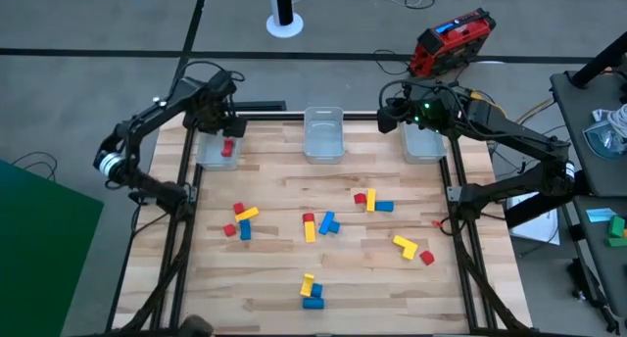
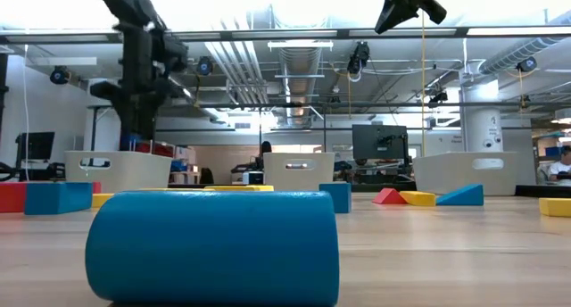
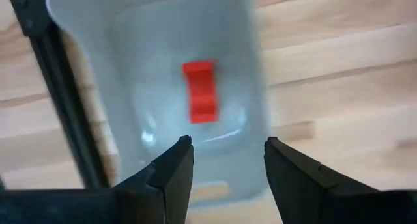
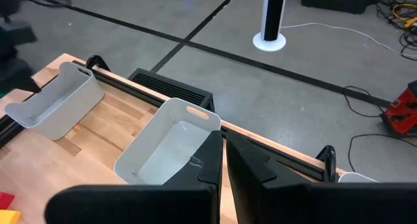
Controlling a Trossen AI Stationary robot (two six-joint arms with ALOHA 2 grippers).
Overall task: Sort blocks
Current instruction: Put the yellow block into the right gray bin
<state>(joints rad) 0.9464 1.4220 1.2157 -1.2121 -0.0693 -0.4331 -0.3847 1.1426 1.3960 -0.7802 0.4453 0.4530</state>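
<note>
A red block [image 3: 201, 92] lies on the floor of the left clear bin [image 1: 208, 151]. My left gripper [image 3: 228, 152] hangs open straight above that bin [image 3: 130, 68], clear of the block. My right gripper [image 4: 223, 152] is shut on nothing, raised at the table's far edge beside the right bin [image 1: 423, 143], and faces the middle bin [image 4: 171, 146]. Several red, blue and yellow blocks lie loose on the wooden table, among them a yellow L-shape [image 1: 404, 245] and a blue one [image 1: 312, 303].
The three clear bins stand in a row along the far edge, the middle bin [image 1: 323, 133] between the arms. Dark frame rails [image 1: 184, 229] run along the table's left and right sides. A blue block [image 2: 214, 249] lies close to the near edge.
</note>
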